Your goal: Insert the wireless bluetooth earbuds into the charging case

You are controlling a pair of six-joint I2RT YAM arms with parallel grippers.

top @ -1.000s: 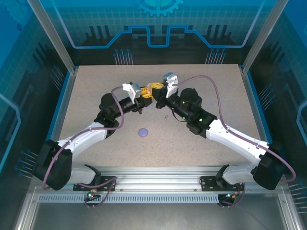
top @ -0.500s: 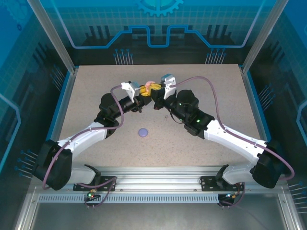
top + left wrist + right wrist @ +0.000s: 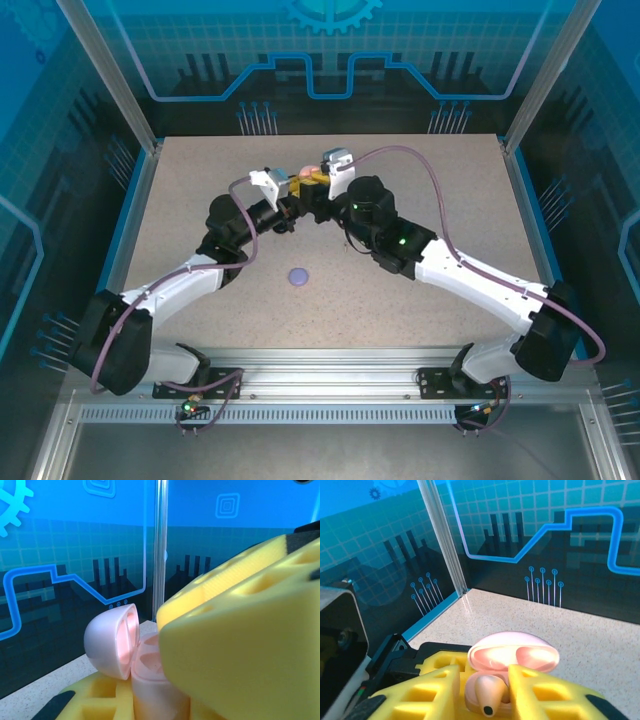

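No legible text, numbers or brands; backdrop panel (image 3: 400,50) carries unlettered gear, circuit graphics.

Left arm (image 3: 190,282) and right arm (image 3: 470,282) angled inward, wrists close together, left fingers (image 3: 240,645) closed on the pink case, right fingers (image 3: 430,695) slightly parted

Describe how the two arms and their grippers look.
The left arm and right arm have white link shells, black joint housings and a purple cable each. Green lights dot the right arm. The fingers carry yellow foam pads with cut-out holes.
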